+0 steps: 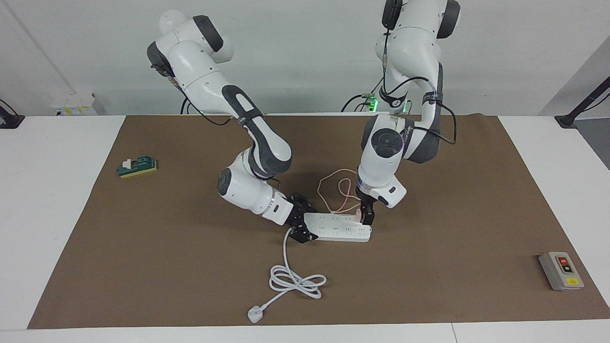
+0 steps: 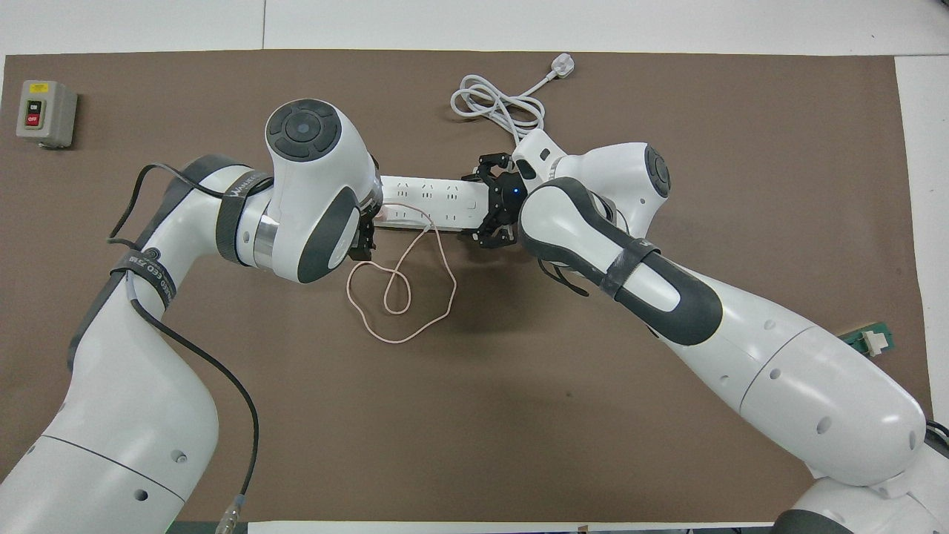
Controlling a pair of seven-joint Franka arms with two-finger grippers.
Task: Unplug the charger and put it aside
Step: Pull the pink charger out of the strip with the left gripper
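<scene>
Left gripper (image 1: 366, 218) pointing straight down, centre of frame, jaws apart around the charger (image 1: 357, 216), plugged into the power strip (image 1: 337, 227) at its left-arm end. Right gripper (image 1: 299, 223) reaching in low, jaws spread around the strip's cord end.

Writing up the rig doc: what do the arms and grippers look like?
Both arms are glossy white shells with dark grey joint sections and round grey joint caps. The left arm carries a black cable strapped by a lettered black band. The right gripper is black linkage with a blue light; the left gripper is black.
</scene>
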